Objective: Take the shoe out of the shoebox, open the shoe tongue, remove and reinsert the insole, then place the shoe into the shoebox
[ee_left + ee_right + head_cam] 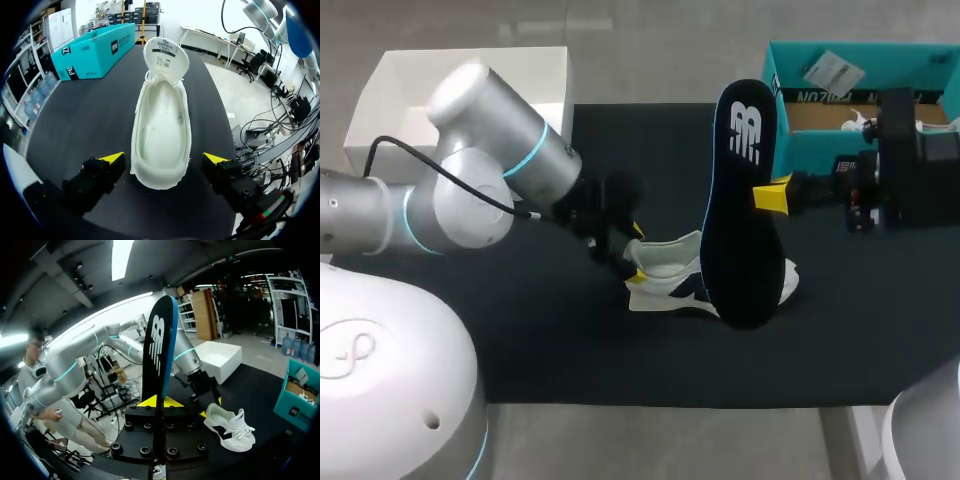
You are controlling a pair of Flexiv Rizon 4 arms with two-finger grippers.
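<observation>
A white shoe [672, 268] with dark side marks lies on the black mat, and its tongue [166, 57] is folded up and open. My left gripper [635, 252] stands open at the heel, with its yellow tips either side of the shoe [161, 135] and clear of it. The shoe's inside is bare. My right gripper [772, 195] is shut on the edge of the dark insole [740, 200] and holds it upright above the shoe. In the right wrist view the insole [159, 350] rises from between the right gripper's fingers [160, 401], with the shoe [230, 427] lying beyond.
The teal shoebox [860, 100] stands open at the back right with paper inside. A white box [460, 100] sits at the back left, on the black mat [570, 350]. My left arm's gripper [202, 385] shows beside the shoe in the right wrist view.
</observation>
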